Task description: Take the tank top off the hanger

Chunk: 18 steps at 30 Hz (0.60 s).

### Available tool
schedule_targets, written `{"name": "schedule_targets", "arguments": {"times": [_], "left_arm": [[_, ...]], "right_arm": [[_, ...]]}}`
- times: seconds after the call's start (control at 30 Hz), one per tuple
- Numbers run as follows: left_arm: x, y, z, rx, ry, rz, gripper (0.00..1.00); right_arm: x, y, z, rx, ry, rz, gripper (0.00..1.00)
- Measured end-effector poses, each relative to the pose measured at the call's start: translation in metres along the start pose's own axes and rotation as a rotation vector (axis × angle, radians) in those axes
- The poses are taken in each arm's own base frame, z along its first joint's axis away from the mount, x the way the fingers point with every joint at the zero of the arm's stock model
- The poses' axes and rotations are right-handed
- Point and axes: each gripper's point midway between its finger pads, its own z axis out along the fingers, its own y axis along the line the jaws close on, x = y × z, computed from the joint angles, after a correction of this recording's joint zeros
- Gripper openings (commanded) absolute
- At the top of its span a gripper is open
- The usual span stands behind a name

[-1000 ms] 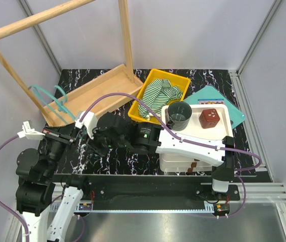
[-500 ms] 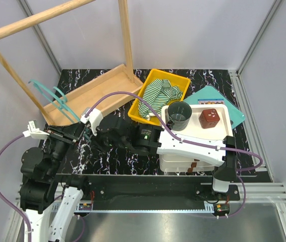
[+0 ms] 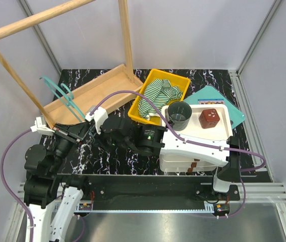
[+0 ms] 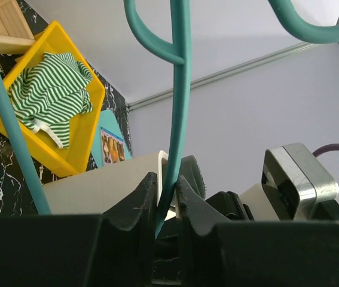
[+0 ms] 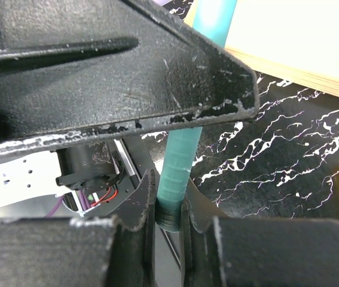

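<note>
The green-and-white striped tank top [image 3: 158, 94] lies crumpled in the yellow bin [image 3: 179, 80], off the hanger; it also shows in the left wrist view [image 4: 49, 89]. The teal hanger [image 3: 63, 97] is bare and held above the wooden rack base at the left. My left gripper [image 3: 78, 132] is shut on a thin hanger bar [image 4: 178, 89], pinched between its fingertips [image 4: 147, 191]. My right gripper [image 3: 90, 130] is shut on the hanger's thicker ribbed end [image 5: 184, 161], right beside the left gripper's fingers [image 5: 115, 84].
The light wooden rack's base tray [image 3: 100, 91] and poles [image 3: 125, 35] stand at the back left. A white tray stack [image 3: 222, 112] at the right holds a dark mug [image 3: 179, 115] and a red-brown cube [image 3: 209, 118]. A teal board [image 3: 236, 113] lies behind it.
Both grippers, still shut on the hanger, have moved right and toward the back. The hanger has shifted right with them, over the rack base. The tank top has not moved.
</note>
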Motion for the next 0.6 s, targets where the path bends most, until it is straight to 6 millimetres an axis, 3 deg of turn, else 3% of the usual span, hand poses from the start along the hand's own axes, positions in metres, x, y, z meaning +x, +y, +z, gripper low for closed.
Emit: {"name": "schedule_targets", "arguments": {"times": [0.23,0.33,0.4,0.6], "left_arm": [[0.006,0.002,0.005,0.014,0.033,-0.012,0.18],[0.007,0.004,0.009,0.015,0.044,-0.016,0.0],[0.008,0.006,0.011,0.012,0.046,-0.003,0.0],[0.011,0.009,0.02,0.004,0.082,0.011,0.0]], "right_arm": [[0.003,-0.004,-0.003,0.018,0.014,0.019,0.0],[0.004,-0.008,-0.003,0.029,0.018,0.035,0.0],[0.004,-0.009,-0.004,0.03,0.019,0.049,0.0],[0.006,-0.013,-0.008,0.041,0.025,0.09,0.41]]}}
